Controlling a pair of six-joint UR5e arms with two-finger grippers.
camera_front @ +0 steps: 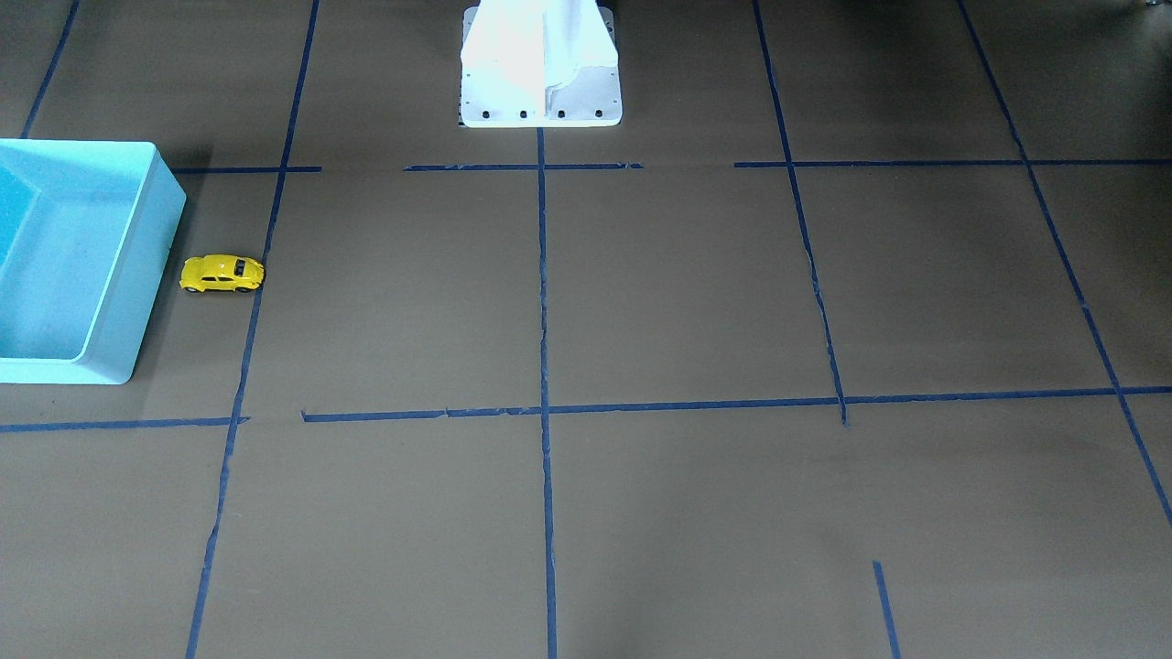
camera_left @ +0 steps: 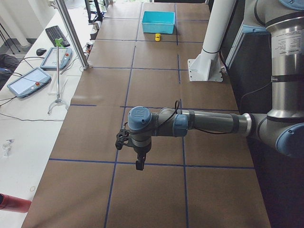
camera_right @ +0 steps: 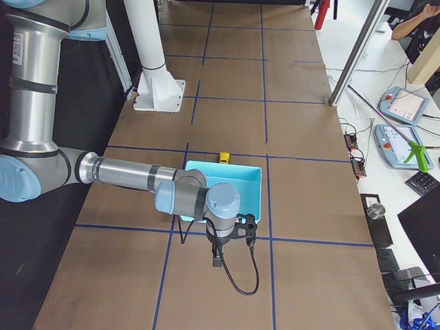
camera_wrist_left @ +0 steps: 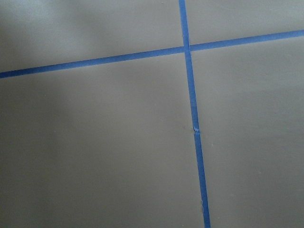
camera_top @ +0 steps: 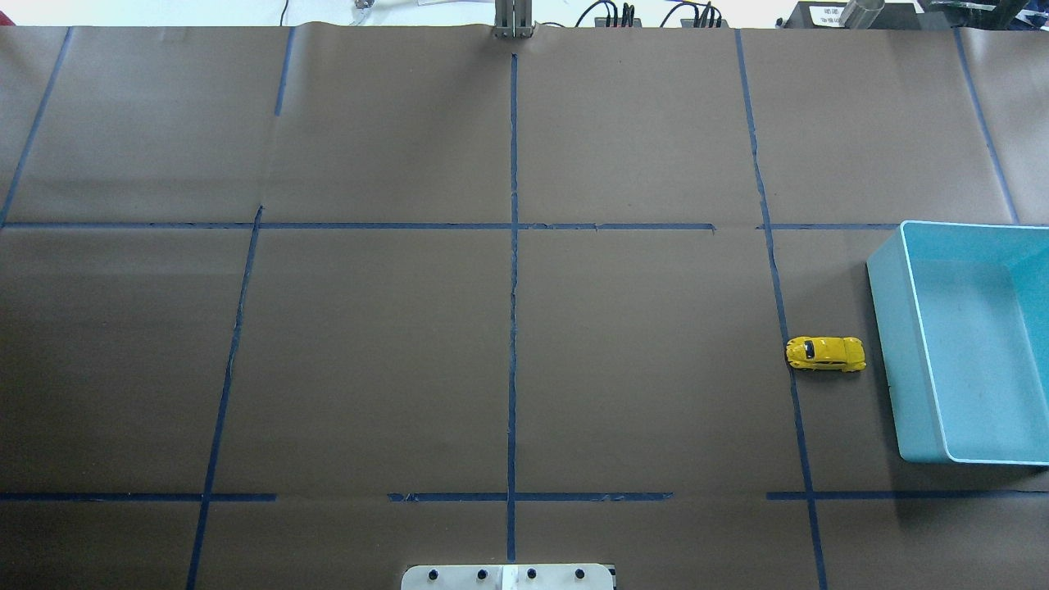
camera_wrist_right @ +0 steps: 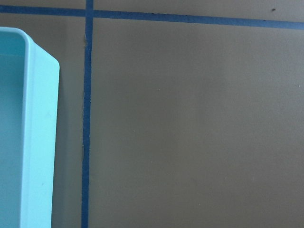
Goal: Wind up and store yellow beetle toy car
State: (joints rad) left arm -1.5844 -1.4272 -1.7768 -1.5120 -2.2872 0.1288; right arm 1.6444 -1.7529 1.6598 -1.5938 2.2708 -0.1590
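The yellow beetle toy car (camera_front: 222,274) stands on its wheels on the brown table, just beside the outer wall of the turquoise bin (camera_front: 156,247). It also shows in the overhead view (camera_top: 825,354), left of the bin (camera_top: 889,352). The bin is empty. My left gripper (camera_left: 138,166) shows only in the exterior left view, hovering over the table far from the car (camera_left: 157,37). My right gripper (camera_right: 217,261) shows only in the exterior right view, hanging past the bin's (camera_right: 240,185) near side, with the car (camera_right: 224,157) beyond the bin. I cannot tell whether either gripper is open or shut.
Blue tape lines cross the brown table cover. The white robot base (camera_front: 540,64) stands at the table's robot side. The right wrist view shows the bin's corner (camera_wrist_right: 40,142) and bare table. Tablets and a keyboard lie beyond the operators' side (camera_left: 28,80).
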